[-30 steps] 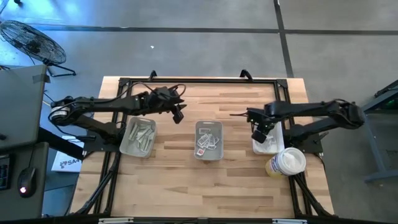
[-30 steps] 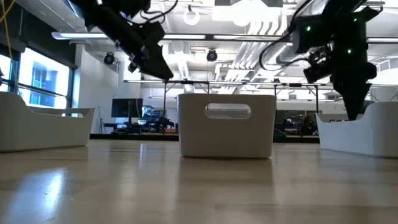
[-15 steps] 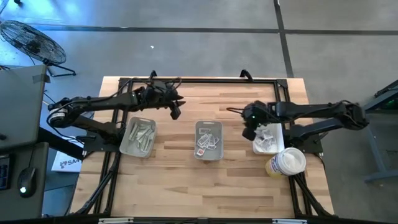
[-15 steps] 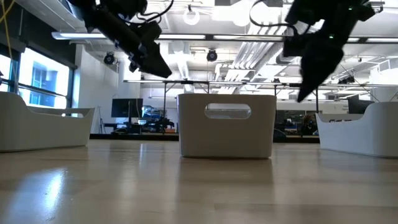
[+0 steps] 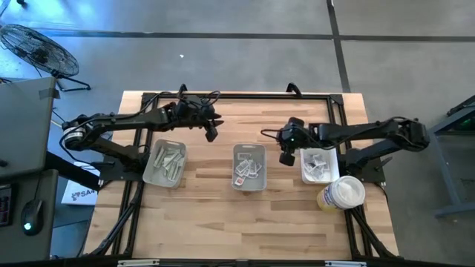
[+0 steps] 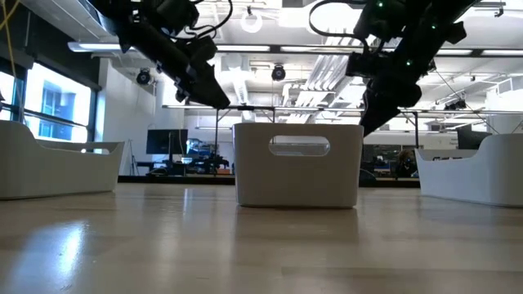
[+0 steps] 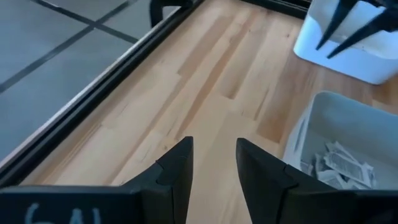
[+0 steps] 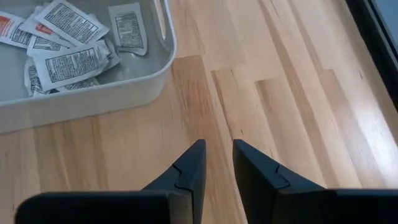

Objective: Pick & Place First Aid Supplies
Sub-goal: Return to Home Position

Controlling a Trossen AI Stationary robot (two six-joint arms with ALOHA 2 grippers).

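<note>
Worktop (image 5: 215,170): pale wood planks inside a dark frame, carrying three trays in a row and one tub; no loose packet shows on the bare wood. Left arm: reaches in from the left, well above the far part of the wood, between the grey tray and the middle tray. Right arm: reaches in from the right. Left grey tray (image 5: 146,176): holds narrow pale strips (image 5: 168,160). Middle tray (image 5: 249,146): holds square printed sachets (image 5: 249,169), seen close in the right wrist view (image 8: 68,62). White tray (image 5: 319,182): at the right, holds white packets (image 5: 319,163). Round tub (image 5: 341,193): white with a yellow label, just beside the white tray's near corner. Left end effector (image 5: 211,133): raised, fingers slightly parted with nothing between them (image 7: 213,146); it has hardly moved in the last second. Right end effector (image 5: 286,157): fingers a narrow gap apart and empty (image 8: 217,146). A second ago it hung over the white tray; it has since swung off it and now sits over bare wood between the middle and white trays. Reading: every first aid supply in view lies in a tray, the last deposit looks finished, and the left arm is holding still while the right has moved off the white tray, with packets still in the trays.
</note>
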